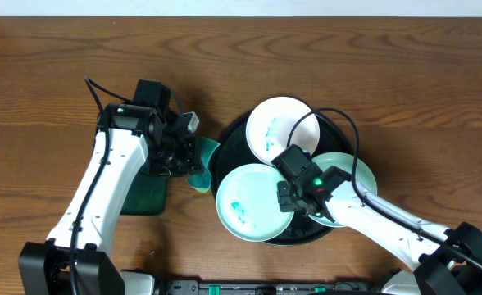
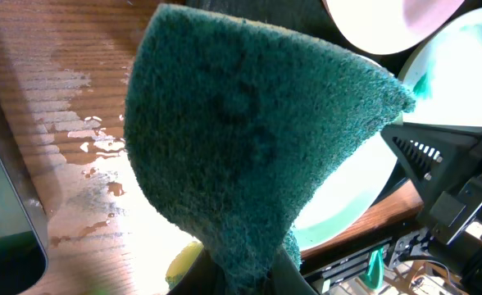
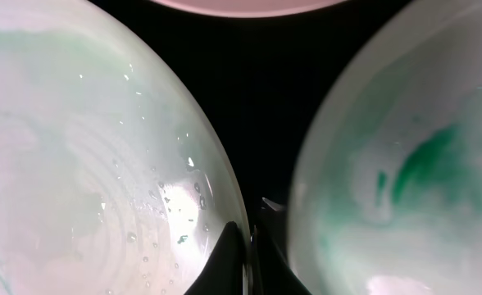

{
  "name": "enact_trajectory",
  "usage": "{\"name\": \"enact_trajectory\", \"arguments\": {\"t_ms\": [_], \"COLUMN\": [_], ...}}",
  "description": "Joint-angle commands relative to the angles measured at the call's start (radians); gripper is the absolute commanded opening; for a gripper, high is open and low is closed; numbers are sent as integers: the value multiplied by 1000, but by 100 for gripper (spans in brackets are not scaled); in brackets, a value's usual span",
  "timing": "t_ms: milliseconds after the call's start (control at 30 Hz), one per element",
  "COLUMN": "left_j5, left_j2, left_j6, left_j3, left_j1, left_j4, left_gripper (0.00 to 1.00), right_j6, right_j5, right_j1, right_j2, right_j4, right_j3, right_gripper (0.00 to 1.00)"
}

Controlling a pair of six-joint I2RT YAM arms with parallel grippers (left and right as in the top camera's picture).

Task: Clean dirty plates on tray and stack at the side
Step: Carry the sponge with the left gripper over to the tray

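Note:
Three white plates lie on the black round tray (image 1: 234, 135). The front-left plate (image 1: 251, 201) has teal smears and overhangs the tray's rim. My right gripper (image 1: 287, 195) is shut on that plate's right rim; in the right wrist view the fingers (image 3: 247, 254) pinch the rim of the wet plate (image 3: 85, 164). The back plate (image 1: 280, 128) has a teal smear. The right plate (image 1: 352, 170) looks green-tinted, and it also shows in the right wrist view (image 3: 405, 180). My left gripper (image 1: 185, 157) is shut on a green scouring sponge (image 2: 249, 131) just left of the tray.
A small dark-green rectangular tray (image 1: 147, 190) lies under the left arm, left of the round tray. Water is spilled on the wooden table (image 2: 85, 147) beside it. A black cable (image 1: 339, 123) arcs over the back plate.

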Motion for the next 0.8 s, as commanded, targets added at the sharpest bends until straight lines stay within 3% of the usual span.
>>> {"name": "enact_trajectory", "arguments": {"t_ms": [0,467,767], "left_j5": [18,17,17], "left_j2": [-4,-3,9], "left_j6": [-2,-5,-43], "left_j3": [20,19,-3], "left_j1": [0,-21,-180], "left_j4": [-2,4,70], "left_gripper": [7,7,7], "right_j6": [6,-24,-24], "right_j5": [105,142,90], "right_j1": [9,9,26], "right_j2": [5,5,6], "right_j4": [-24,-106,-143], "right_j3": [37,108,108], "right_gripper": [1,1,1]}}
